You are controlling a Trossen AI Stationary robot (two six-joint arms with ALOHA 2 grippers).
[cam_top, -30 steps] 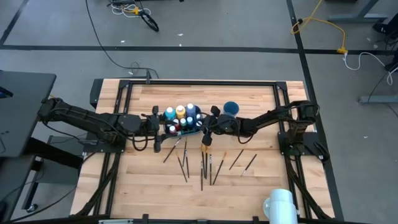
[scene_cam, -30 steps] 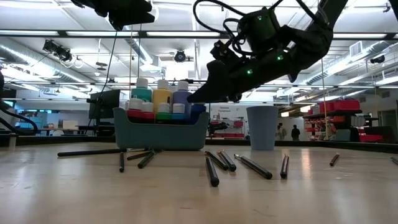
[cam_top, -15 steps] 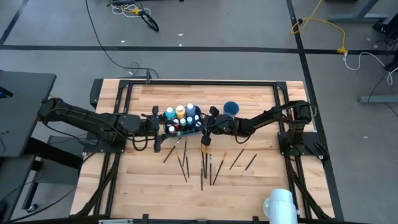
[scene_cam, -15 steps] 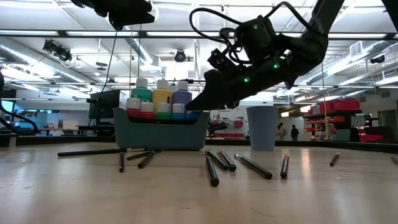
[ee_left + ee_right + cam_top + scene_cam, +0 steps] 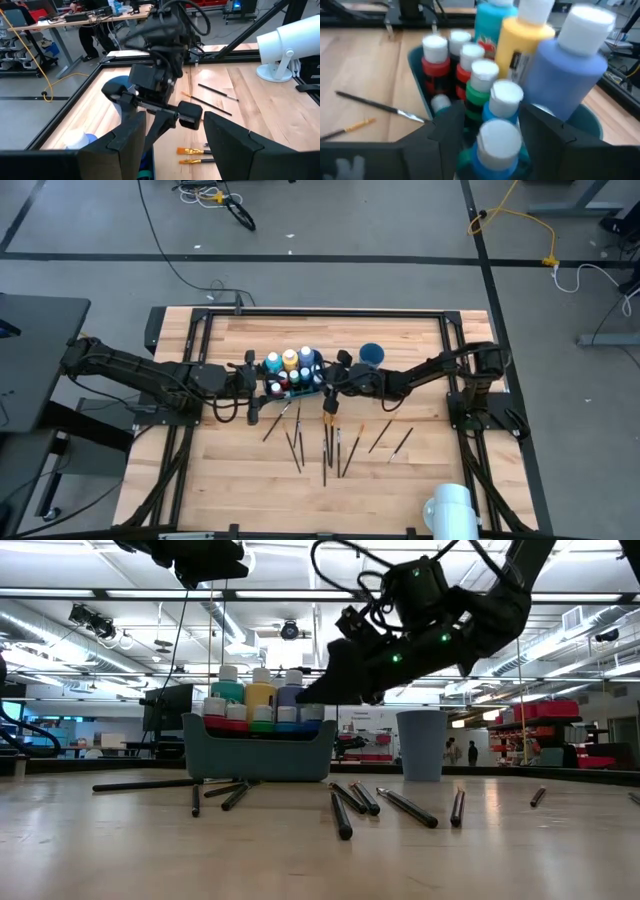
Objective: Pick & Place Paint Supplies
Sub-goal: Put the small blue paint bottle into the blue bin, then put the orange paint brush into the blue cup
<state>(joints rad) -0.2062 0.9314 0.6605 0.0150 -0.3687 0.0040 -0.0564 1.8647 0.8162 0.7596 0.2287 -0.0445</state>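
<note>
A teal bin (image 5: 266, 380) stands mid-table, packed with white-capped paint bottles (image 5: 527, 47). My right gripper (image 5: 325, 383) hovers open over the bin's right end. Its fingers stand on either side of a small blue bottle (image 5: 497, 145) that stands upright in the bin. I cannot tell whether they touch it. My left gripper (image 5: 250, 377) waits open beside the bin's left end, raised above the table, with nothing between its fingers (image 5: 132, 142). Several dark-handled paintbrushes (image 5: 325, 442) lie flat on the wood near the bin's front.
A blue cup (image 5: 371, 355) stands upright to the right of the bin, behind my right arm. A white lamp-like object (image 5: 450, 508) sits at the table's near right corner. Brushes (image 5: 345, 810) are scattered between the bin and the near edge.
My right gripper dipped slightly toward the bin's right end, then came back up a little. The blue bottle beneath it now sits lower in the bin, with only its white cap above the rim.
</note>
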